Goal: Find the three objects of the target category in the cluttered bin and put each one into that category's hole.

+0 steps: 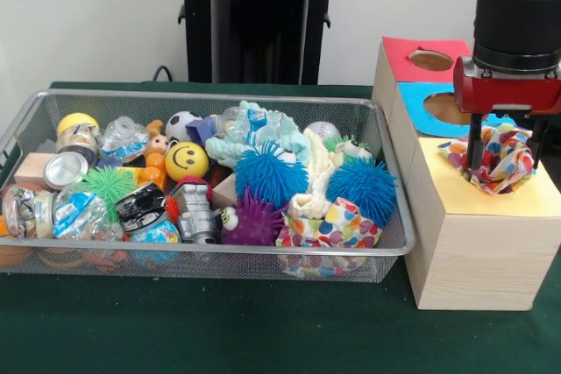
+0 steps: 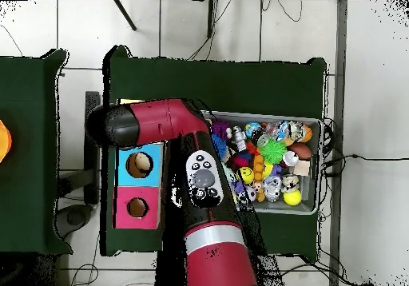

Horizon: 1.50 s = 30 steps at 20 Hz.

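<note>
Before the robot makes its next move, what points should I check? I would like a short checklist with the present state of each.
1. Hand above the yellow-surround hole: ok, it hangs over the yellow top of the wooden box.
2. Polka-dot cloth at the hand: ok, it bunches round the fingers over the yellow top.
3. Cloth gone down the hole: not ok, most of it shows above the surface.
4. Fingers open or shut: cannot tell, the cloth hides them.
5. More polka-dot cloth in the bin: ok, one piece lies at the front right corner.
6. Third cloth: cannot tell, not seen.
</note>
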Available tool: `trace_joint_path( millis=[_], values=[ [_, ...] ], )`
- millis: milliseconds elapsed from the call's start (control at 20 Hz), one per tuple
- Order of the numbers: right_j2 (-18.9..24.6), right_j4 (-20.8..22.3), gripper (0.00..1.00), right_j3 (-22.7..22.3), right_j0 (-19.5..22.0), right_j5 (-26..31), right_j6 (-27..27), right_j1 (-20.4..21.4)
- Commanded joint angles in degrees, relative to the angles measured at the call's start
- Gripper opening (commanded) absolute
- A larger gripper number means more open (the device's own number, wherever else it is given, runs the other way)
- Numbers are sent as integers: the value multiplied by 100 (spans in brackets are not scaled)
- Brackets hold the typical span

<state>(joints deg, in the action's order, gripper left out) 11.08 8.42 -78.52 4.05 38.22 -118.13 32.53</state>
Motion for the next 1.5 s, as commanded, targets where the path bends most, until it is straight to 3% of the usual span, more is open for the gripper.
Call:
trace_joint_path(
  millis=[50,1500],
  values=[
    [-48,214,100,-17,156,686,115,-47],
    [-46,310,100,254,144,773,155,-150]
  ],
)
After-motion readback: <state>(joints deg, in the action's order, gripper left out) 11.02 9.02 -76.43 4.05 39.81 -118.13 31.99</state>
